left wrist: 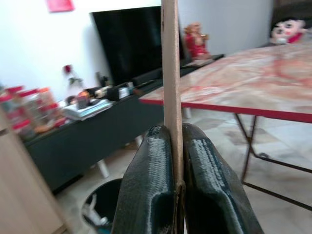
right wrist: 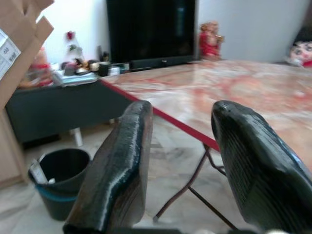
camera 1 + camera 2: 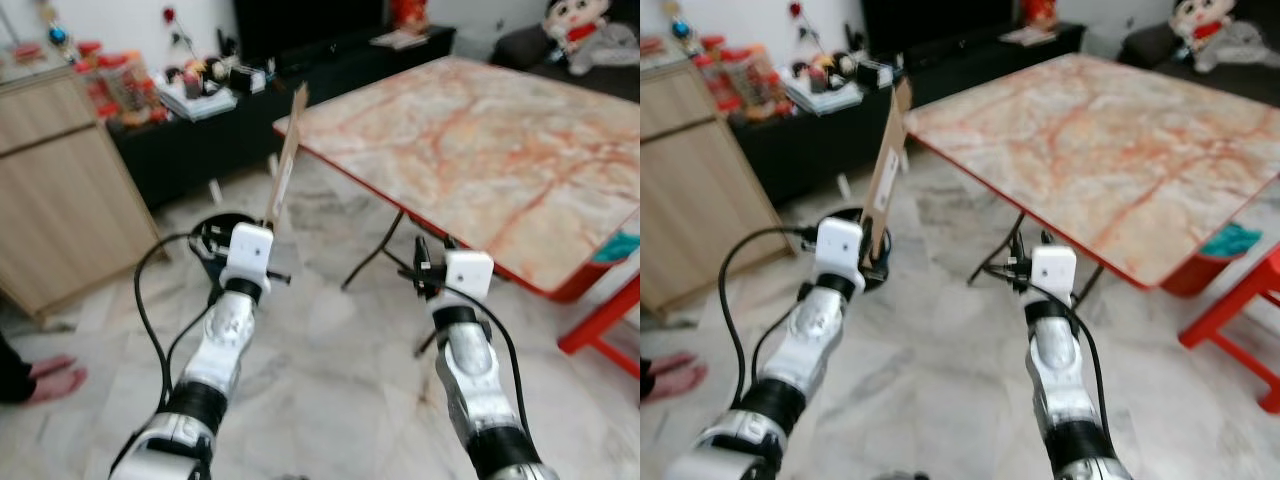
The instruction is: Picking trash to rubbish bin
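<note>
Cardboard piece [image 3: 286,160] clamped upright in left gripper [image 1: 178,192], above the black rubbish bin [image 2: 61,187]. Right gripper [image 2: 180,170] fingers apart, holding nothing, beside marble table [image 3: 480,140].

Marble floor [image 3: 330,330], marble-top table [image 3: 480,150], black TV console [image 3: 230,120]

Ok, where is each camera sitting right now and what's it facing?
Left and right eye views: head, looking down at both arms, the marble table and floor.
Left wrist view: along the left gripper, shut on the cardboard piece, black bin below.
Right wrist view: along the open right gripper, toward table and TV.
Shared: bin, table.
</note>
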